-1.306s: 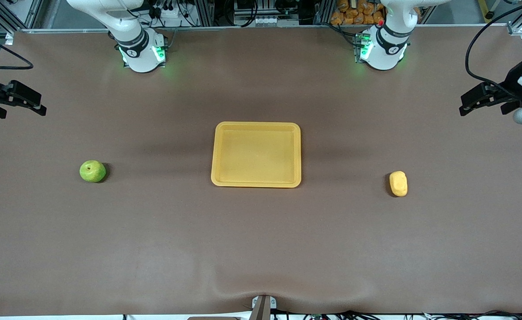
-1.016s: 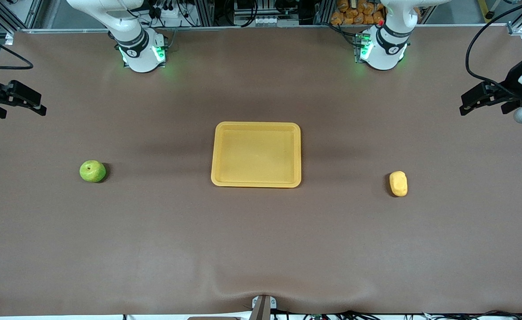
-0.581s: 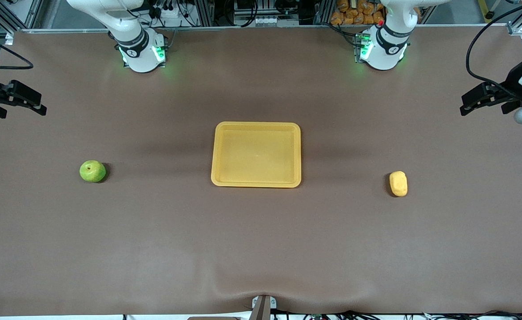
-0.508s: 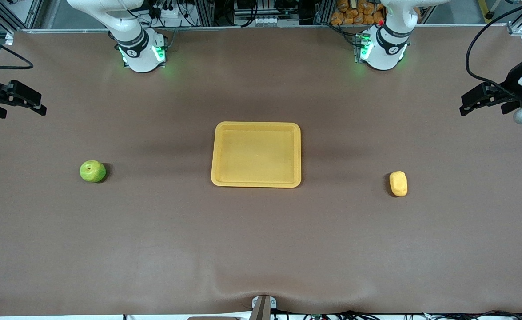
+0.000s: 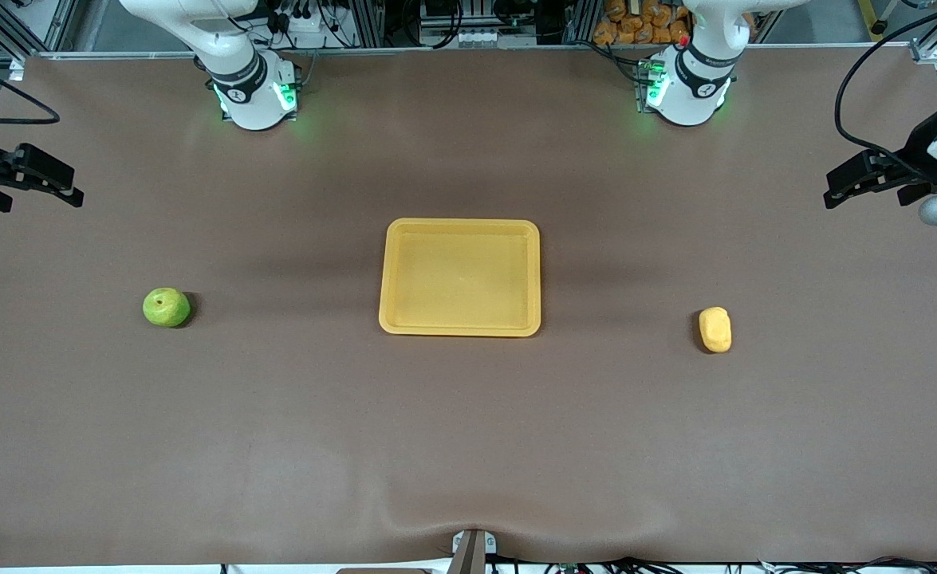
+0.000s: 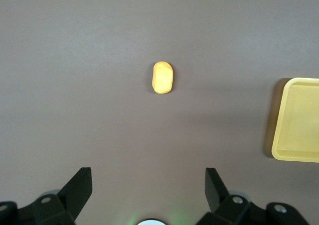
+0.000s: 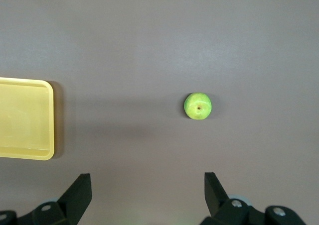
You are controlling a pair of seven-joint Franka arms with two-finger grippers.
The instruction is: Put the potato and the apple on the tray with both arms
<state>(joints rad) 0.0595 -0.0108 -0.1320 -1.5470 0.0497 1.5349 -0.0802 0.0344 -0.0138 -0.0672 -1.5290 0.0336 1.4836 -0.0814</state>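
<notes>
A wide brown mat covers the bench point(image 5: 468, 446), and metal framing and cables run along the edge where the two arm bases stand. Nearest the front camera lies the potato point(image 5: 715, 329), a small oblong yellow-orange lump with a bumpy skin, toward the left arm's end of the bench. A little farther from that camera, toward the right arm's end, sits the apple point(image 5: 167, 308), small, round and green with a dark stem dimple facing up. Between them, well apart from both, rests the tray point(image 5: 460, 225), a shallow rectangular yellow-orange plastic one with rounded corners and a raised rim, and we see nothing in it.

The left gripper point(image 5: 875, 177) hangs over the end of the bench on its own side, fingers spread fully and holding nothing; in the left wrist view the potato point(image 6: 163, 77) lies on bare mat ahead of the open fingers point(image 6: 77, 190). The right gripper point(image 5: 25, 177) hangs over its own end of the bench, likewise wide open and empty, with the apple point(image 7: 198, 106) ahead of it in the right wrist view.

We judge neither pick has begun, so the step in hand is the reach. We would centre each gripper over its own fruit before descending. For the potato we would close across its short width; for the apple, which may roll, we would come straight down and squeeze at its widest part.
</notes>
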